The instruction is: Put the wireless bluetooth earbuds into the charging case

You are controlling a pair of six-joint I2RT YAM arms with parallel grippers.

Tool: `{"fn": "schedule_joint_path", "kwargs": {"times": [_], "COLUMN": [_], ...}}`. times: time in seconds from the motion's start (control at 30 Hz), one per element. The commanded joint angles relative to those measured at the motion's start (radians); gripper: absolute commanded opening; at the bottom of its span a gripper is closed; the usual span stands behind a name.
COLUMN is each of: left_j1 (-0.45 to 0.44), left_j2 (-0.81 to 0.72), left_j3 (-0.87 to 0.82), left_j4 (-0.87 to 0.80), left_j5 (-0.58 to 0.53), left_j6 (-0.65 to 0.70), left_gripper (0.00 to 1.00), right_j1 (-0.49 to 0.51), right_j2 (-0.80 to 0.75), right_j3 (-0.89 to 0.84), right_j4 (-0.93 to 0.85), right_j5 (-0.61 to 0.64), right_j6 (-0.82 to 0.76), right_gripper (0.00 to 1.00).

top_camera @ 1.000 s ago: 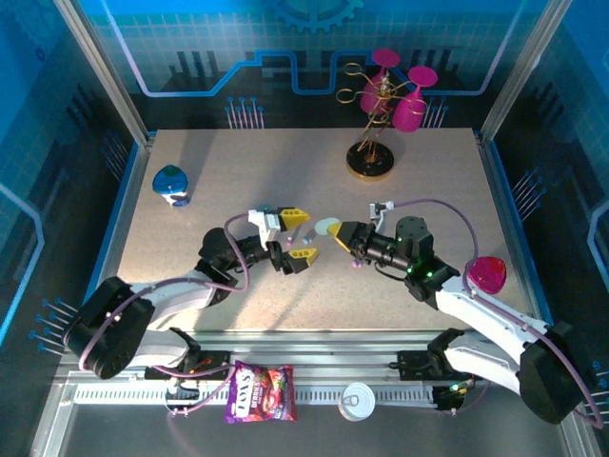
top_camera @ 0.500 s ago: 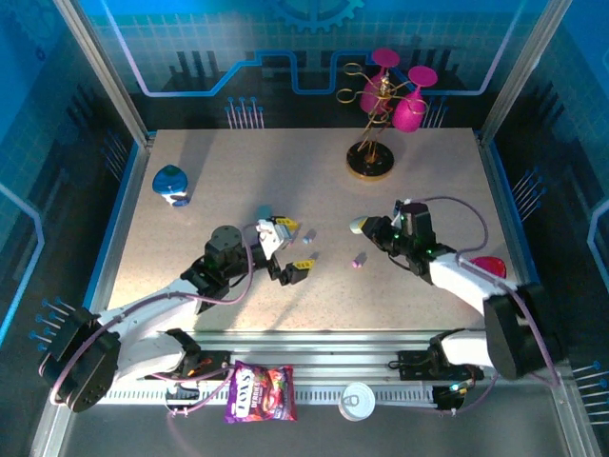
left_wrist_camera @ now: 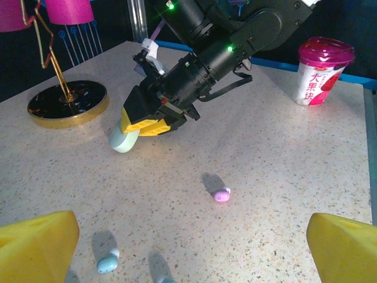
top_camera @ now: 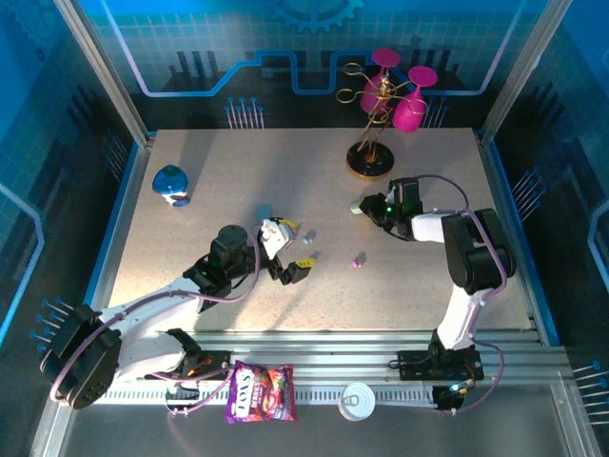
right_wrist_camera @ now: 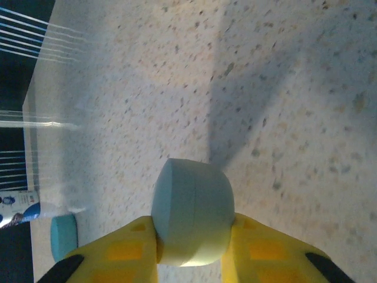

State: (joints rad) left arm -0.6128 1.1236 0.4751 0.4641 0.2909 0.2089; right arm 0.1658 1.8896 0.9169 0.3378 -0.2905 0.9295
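Note:
A pale mint charging case (right_wrist_camera: 193, 212), closed, sits between the yellow fingers (right_wrist_camera: 118, 254) of my right gripper (right_wrist_camera: 193, 239), which is shut on it. From above, the right gripper (top_camera: 361, 206) holds the case (top_camera: 355, 206) low over the table near the gold stand. My left gripper (top_camera: 293, 249) stands wide open at mid-table, its yellow fingertips (left_wrist_camera: 35, 247) spread apart with nothing between them. A pink earbud (left_wrist_camera: 222, 195) lies loose ahead of it, also seen as the pink earbud (top_camera: 358, 259) from above. A light blue earbud (left_wrist_camera: 108, 263) lies nearer, with another blue earbud (top_camera: 306, 239) close by.
A gold stand with pink glasses (top_camera: 371, 162) stands at the back right. A blue round object (top_camera: 171, 184) sits at the far left. A small teal disc (top_camera: 264, 211) lies behind the left gripper. A pink-lidded cup (left_wrist_camera: 321, 71) stands on the right side.
The right arm has swung back and to the right, carrying the mint case away from the centre. The left gripper has opened wide and pulled back slightly.

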Motion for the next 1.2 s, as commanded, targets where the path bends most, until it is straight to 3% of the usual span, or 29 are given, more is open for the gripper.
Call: {"fn": "schedule_joint_path", "kwargs": {"times": [0.0, 0.2, 0.43, 0.7, 0.87, 1.0, 1.17], "left_j1": [-0.004, 0.029, 0.12, 0.184, 0.201, 0.205, 0.205], "left_j2": [-0.017, -0.009, 0.033, 0.177, 0.318, 0.41, 0.483], "left_j3": [0.034, 0.096, 0.158, 0.285, 0.404, 0.474, 0.525], "left_j4": [-0.04, -0.201, -0.408, -0.673, -0.829, -0.898, -0.964], "left_j5": [-0.062, -0.197, -0.345, -0.412, -0.422, -0.447, -0.481], "left_j6": [-0.028, -0.154, -0.242, -0.229, -0.196, -0.169, -0.129], "left_gripper": [0.99, 0.99, 1.0, 0.99, 0.99, 0.94, 0.91], "right_j1": [-0.026, -0.047, -0.036, 0.064, 0.167, 0.257, 0.274], "right_j2": [0.056, 0.009, -0.243, -0.566, -0.694, -0.776, -0.836], "right_j3": [0.06, 0.018, -0.108, -0.187, -0.199, -0.246, -0.313], "right_j4": [0.005, -0.025, -0.139, -0.309, -0.389, -0.368, -0.317], "right_j5": [-0.075, -0.047, 0.057, 0.127, 0.1, 0.091, 0.068], "right_j6": [-0.033, -0.076, -0.216, -0.428, -0.571, -0.661, -0.646], "right_gripper": [0.28, 0.52, 0.74, 0.85, 0.91, 0.93, 0.93]}}
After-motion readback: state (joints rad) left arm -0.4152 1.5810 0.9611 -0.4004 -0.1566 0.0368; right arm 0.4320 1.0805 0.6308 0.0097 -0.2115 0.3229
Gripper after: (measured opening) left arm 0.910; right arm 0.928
